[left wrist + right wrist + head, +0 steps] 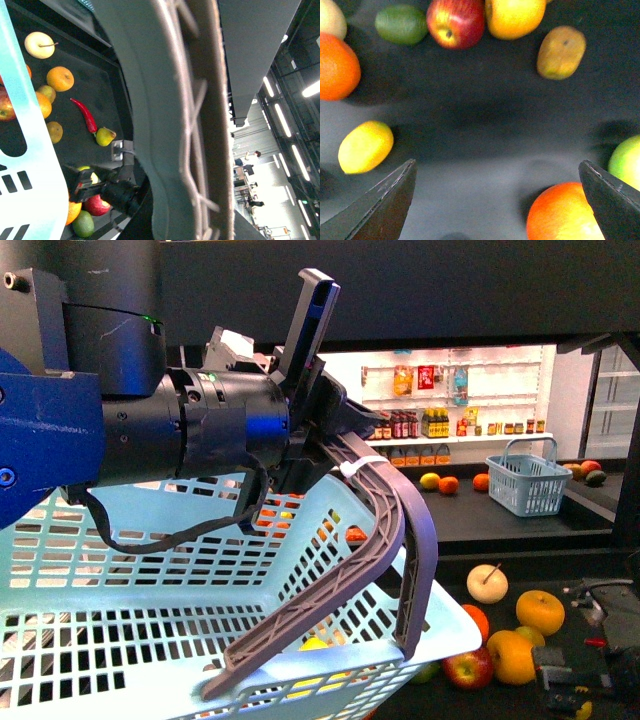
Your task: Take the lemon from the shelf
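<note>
Gaping right hand (497, 164) near smooth oval lemon (365, 146) (left hand (325, 430) gripping ribbed handle (390, 520))

The front view looks forward from the robot's body, with the pale blue basket (120, 570) close at 8 o'clock and the shelf tray (450, 590) farther off at 4 o'clock. The left wrist view sits right against the basket handle (175, 120) and sees that tray (95, 80) at 9 o'clock, sharing the pale apple (487, 582) (39, 45). The right wrist view faces straight down, near the tray floor (485, 125).
</note>
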`<state>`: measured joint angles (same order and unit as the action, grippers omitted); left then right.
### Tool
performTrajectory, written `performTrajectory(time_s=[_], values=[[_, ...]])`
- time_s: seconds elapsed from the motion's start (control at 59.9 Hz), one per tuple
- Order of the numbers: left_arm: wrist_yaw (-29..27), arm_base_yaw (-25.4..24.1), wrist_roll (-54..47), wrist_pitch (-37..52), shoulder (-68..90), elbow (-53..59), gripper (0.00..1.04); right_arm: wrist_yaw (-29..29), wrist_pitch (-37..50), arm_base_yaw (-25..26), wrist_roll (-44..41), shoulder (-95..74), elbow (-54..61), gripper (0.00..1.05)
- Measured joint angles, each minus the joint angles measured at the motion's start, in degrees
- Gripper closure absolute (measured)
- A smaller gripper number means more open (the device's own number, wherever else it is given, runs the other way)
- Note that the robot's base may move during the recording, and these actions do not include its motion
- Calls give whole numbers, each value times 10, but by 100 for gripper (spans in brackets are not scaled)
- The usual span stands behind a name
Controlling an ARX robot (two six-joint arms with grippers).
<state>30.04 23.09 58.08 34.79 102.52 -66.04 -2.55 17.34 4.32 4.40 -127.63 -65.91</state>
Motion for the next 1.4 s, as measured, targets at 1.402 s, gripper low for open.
performTrajectory(time_s=[1.402], values=[[-2, -2, -9, 0, 0, 0, 98, 81, -240, -200, 242, -385, -493, 8]])
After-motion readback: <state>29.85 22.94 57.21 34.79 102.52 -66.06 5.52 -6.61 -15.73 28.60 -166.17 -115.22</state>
